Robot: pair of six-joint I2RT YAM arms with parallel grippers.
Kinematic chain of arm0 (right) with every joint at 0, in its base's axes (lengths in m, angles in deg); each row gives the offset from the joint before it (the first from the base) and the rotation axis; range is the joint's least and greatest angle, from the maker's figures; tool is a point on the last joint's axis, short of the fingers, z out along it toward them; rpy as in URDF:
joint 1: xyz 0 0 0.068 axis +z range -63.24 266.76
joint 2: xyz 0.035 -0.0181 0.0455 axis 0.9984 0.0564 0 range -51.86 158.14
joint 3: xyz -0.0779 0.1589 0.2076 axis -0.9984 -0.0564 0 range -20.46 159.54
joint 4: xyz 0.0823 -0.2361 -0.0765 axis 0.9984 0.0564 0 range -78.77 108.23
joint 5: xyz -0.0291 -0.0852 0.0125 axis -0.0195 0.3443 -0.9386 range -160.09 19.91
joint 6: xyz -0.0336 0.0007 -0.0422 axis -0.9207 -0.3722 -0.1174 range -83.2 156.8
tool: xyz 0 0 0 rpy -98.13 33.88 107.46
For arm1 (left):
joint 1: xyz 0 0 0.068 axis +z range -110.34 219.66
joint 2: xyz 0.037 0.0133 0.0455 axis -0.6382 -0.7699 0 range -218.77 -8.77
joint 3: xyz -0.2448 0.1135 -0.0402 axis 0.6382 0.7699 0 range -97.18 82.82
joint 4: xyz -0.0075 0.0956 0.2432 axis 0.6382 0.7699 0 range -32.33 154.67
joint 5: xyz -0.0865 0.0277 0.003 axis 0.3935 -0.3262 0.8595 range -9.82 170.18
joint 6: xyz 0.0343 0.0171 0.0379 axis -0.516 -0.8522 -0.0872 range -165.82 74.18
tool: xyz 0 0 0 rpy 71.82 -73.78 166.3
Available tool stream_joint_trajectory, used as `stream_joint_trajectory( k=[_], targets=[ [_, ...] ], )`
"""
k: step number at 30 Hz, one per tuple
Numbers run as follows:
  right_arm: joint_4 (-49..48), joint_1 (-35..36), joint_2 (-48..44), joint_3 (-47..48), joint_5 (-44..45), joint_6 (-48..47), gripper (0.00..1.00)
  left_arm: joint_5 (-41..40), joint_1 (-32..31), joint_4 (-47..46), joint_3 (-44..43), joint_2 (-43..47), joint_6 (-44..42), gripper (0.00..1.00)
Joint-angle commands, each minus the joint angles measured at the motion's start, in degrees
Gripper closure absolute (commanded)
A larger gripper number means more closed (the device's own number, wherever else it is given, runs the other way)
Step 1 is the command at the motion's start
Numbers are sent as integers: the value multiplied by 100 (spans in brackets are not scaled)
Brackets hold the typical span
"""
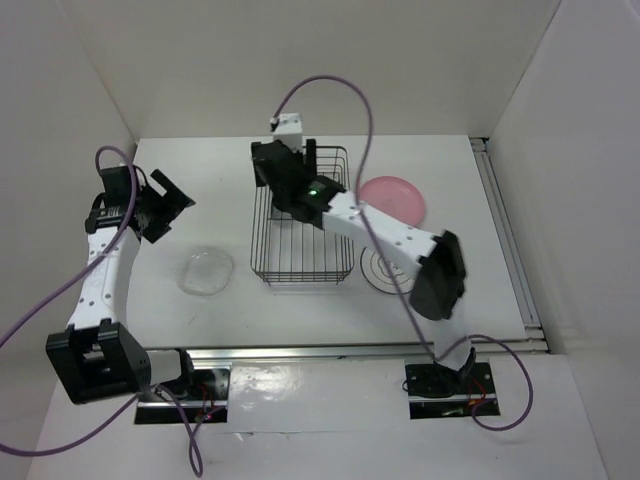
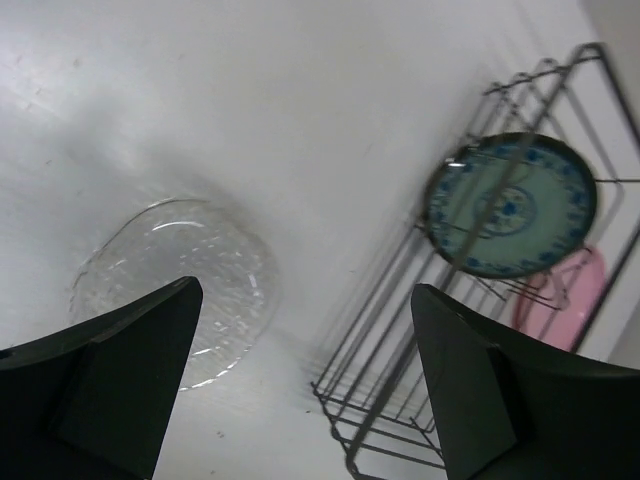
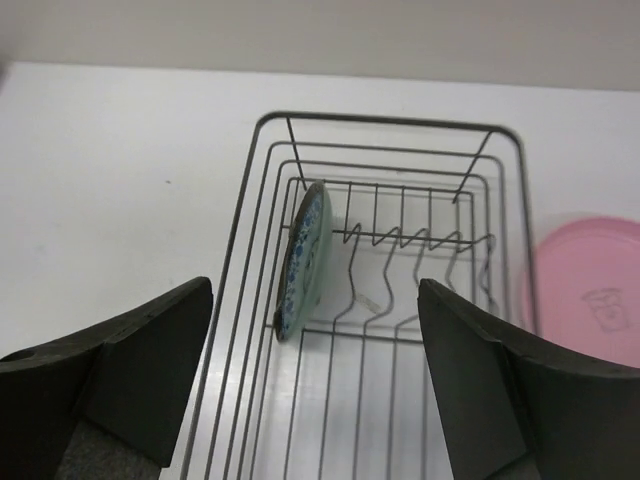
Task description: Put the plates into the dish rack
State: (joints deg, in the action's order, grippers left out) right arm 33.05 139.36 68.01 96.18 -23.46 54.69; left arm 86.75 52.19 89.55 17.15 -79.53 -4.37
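Right tool [image 3: 312, 288], fingers [image 3: 140, 360] apart, over dish rack [image 1: 300, 250] with teal-green plate [image 3: 305, 255]

**A:** Logging arm appearance. The left arm [image 1: 100, 280] is showing white link shells between black joint housings. Its base block [image 1: 97, 365] is reading black and boxy.

**B:** Confirming. The right arm [image 1: 395, 235] is showing the same white shell, dotted with small dark screws, plus a bulky black elbow housing [image 1: 440, 275]. A green indicator light [image 1: 313, 190] is glowing near its wrist.

**A:** Cabling: a purple cable [image 1: 335, 80] is coming off the right wrist. A second purple cable [image 1: 35, 318] is running along the left arm.

**B:** The left gripper [image 2: 308, 290] is showing matte black, wedge-shaped fingers [image 2: 110, 380]. The right gripper [image 3: 315, 290] fingers [image 3: 130, 370] are looking identical, with a grey patch showing at the lower edge.
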Motion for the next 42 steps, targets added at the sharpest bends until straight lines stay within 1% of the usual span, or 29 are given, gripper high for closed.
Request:
stream_joint_trajectory(
  k=[1, 2, 3, 4, 5, 8, 9, 12, 14, 18, 20, 21, 22, 23, 29, 31, 33, 36, 38, 40, 41, 42],
  targets=[
    [-765, 75, -2128, -1069, -680, -137, 9, -287, 301, 986, 367, -359, 521, 0],
    [-907, 75, -2448, -1882, -804, -24, 3, -375, 354, 1135, 536, -359, 818, 0],
    [-1030, 75, -2730, -2230, -883, 47, 0, -454, 355, 1241, 720, -272, 925, 0],
    [-1101, 75, -2950, -2486, -962, 118, 0, -507, 355, 1303, 1070, 16, 1013, 0],
    [-1032, 75, -3231, -2740, -963, 179, 0, -629, 355, 1303, 1196, 175, 1197, 0],
    [-777, 14, -3365, -2796, -1086, 241, 0, -893, 408, 1522, 1355, 650, 1322, 0],
    [-707, 14, -3365, -2796, -1138, 241, 0, -1059, 408, 1601, 1355, 651, 1400, 0],
    [-644, 14, -3505, -2944, -1270, 241, 0, -1061, 469, 1760, 1408, 651, 1401, 0],
    [-837, 14, -3698, -3242, -1349, 241, 0, -974, 469, 1760, 1678, 599, 1453, 0],
    [-1093, -39, -3893, -3560, -1578, 241, 0, -719, 469, 1375, 2242, 722, 1576, 1],
    [-1093, -101, -3893, -3560, -1692, 241, 0, -657, 469, 1181, 2479, 792, 1638, 6],
    [-1093, -101, -3893, -3560, -1753, 180, 0, -570, 469, 1015, 2541, 670, 1638, 10],
    [-1093, -101, -3893, -3560, -1754, 180, 0, -569, 469, 918, 2542, 599, 1638, 11],
    [-1145, -101, -3945, -3560, -1754, 180, 0, -508, 469, 830, 2542, 520, 1638, 11],
    [-1303, -153, -4077, -3894, -1877, 180, 0, -753, 469, 531, 2603, -95, 1691, 11],
    [-1452, -153, -4279, -4104, -1877, 232, 0, -753, 469, 398, 2665, -392, 1752, 11],
    [-1628, -153, -4385, -4237, -1877, 285, 0, -753, 469, 257, 2665, -561, 1752, 15],
    [-1629, -206, -4455, -4299, -1825, 285, 0, -753, 469, 170, 2665, -807, 1752, 20],
    [-1567, -206, -4526, -4351, -1745, 364, 0, -753, 469, 170, 2665, -869, 1752, 20],
    [-1733, -206, -4727, -4553, -1745, 364, 0, -753, 469, 117, 2665, -869, 1752, 21],
    [-1734, -206, -4728, -4606, -1745, 425, 0, -814, 469, 117, 2717, -869, 1752, 28],
    [-1812, -206, -4806, -4685, -1745, 426, 0, -815, 469, 117, 2717, -869, 1700, 28]
  ],
)
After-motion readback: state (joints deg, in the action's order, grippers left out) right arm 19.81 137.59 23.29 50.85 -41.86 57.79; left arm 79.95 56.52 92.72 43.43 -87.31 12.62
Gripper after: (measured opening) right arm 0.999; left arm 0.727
